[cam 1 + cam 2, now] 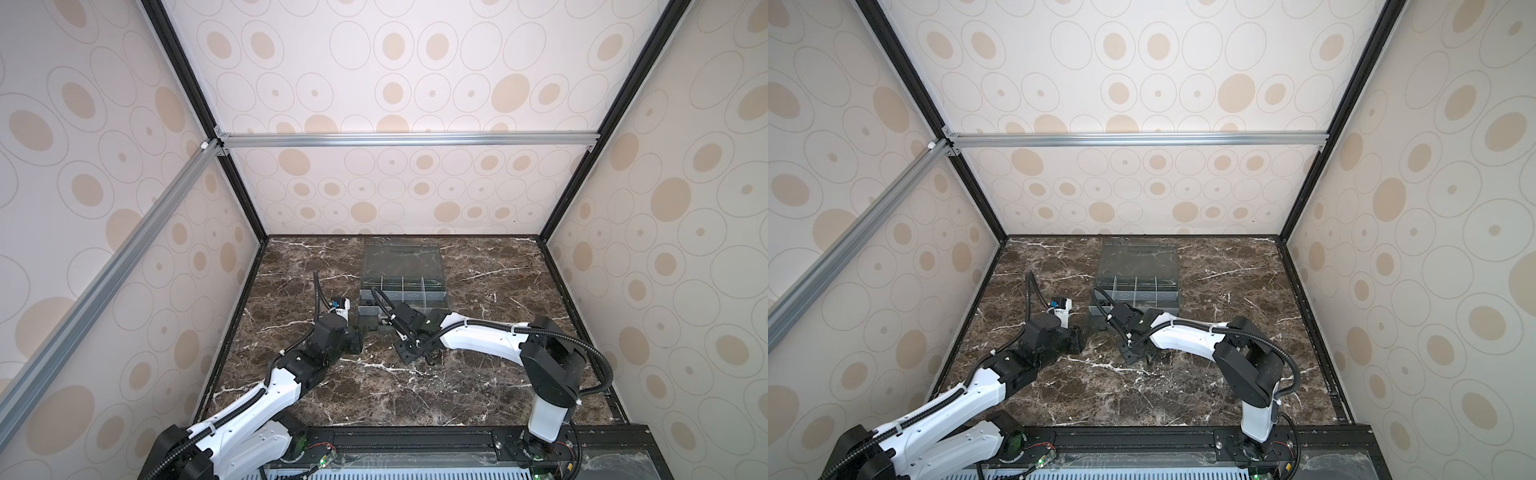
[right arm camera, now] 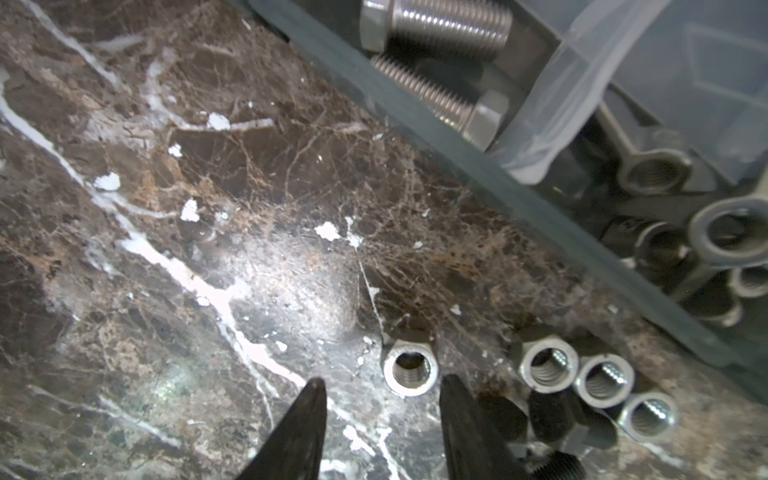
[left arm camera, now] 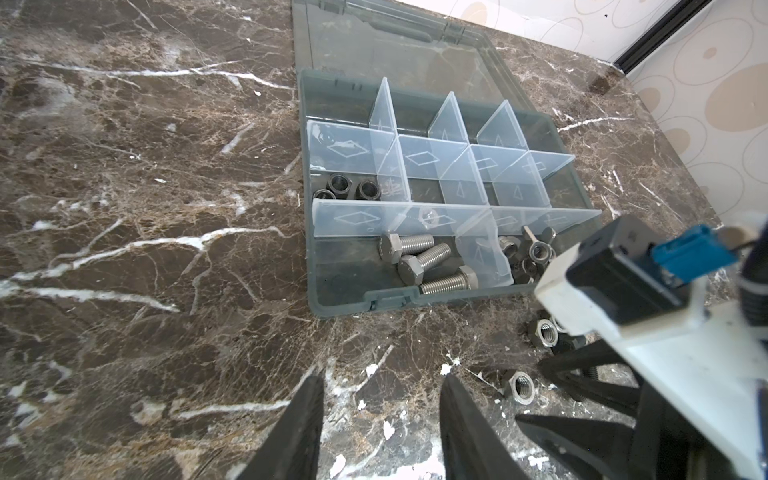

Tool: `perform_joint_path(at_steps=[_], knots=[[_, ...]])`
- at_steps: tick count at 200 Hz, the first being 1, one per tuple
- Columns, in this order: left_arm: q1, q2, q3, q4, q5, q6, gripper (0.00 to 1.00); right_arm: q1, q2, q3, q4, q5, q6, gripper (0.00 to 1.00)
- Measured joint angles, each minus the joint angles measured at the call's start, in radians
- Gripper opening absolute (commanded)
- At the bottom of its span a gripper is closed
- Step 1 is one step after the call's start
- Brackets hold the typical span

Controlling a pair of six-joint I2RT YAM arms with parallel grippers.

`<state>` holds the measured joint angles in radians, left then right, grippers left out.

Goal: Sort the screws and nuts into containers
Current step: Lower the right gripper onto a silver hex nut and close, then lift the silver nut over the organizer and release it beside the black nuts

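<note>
Box (image 3: 340, 308): three screws (image 3: 419, 257) in a front cell, nuts (image 3: 536, 253) in the next, loose nuts (image 2: 409, 372) just outside its front wall; right gripper (image 2: 384, 380), jaws apart and empty, beside these, likely to pick one; left gripper (image 3: 382, 378), jaws apart, empty, near the box front.

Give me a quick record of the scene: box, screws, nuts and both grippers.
box: open, lid back
screws: three, in a front cell
dark nuts: middle-row cell
other nuts: cell beside the screws
loose nuts: several on table before box
left gripper: open, empty
right gripper: open, empty, near one loose nut
</note>
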<state>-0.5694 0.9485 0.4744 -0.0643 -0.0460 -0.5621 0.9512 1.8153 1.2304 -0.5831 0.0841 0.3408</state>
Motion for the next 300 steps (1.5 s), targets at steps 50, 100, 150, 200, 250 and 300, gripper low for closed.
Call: perform_joint_path(at_steps=[50,100,150,200,250,300], knots=[[0.0,-0.033,-0.017,-0.001,-0.001,-0.003,0.46,-0.015,0.016,0.021,-0.043,0.003,-0.116,0.48],[0.0,-0.045,-0.028,-0.002,-0.002,-0.01,0.46,-0.024,0.063,0.032,-0.034,-0.032,-0.149,0.45],[0.0,-0.051,-0.03,-0.002,-0.004,-0.011,0.46,-0.026,0.1,0.033,-0.034,-0.044,-0.158,0.34],[0.0,-0.051,-0.03,-0.003,-0.005,-0.011,0.46,-0.028,0.111,0.043,-0.034,-0.037,-0.155,0.22],[0.0,-0.059,-0.03,-0.005,-0.013,-0.012,0.46,-0.028,0.108,0.043,-0.034,-0.038,-0.147,0.2],[0.0,-0.063,-0.03,-0.005,-0.019,-0.016,0.46,-0.051,0.043,0.098,-0.041,-0.043,-0.148,0.2]])
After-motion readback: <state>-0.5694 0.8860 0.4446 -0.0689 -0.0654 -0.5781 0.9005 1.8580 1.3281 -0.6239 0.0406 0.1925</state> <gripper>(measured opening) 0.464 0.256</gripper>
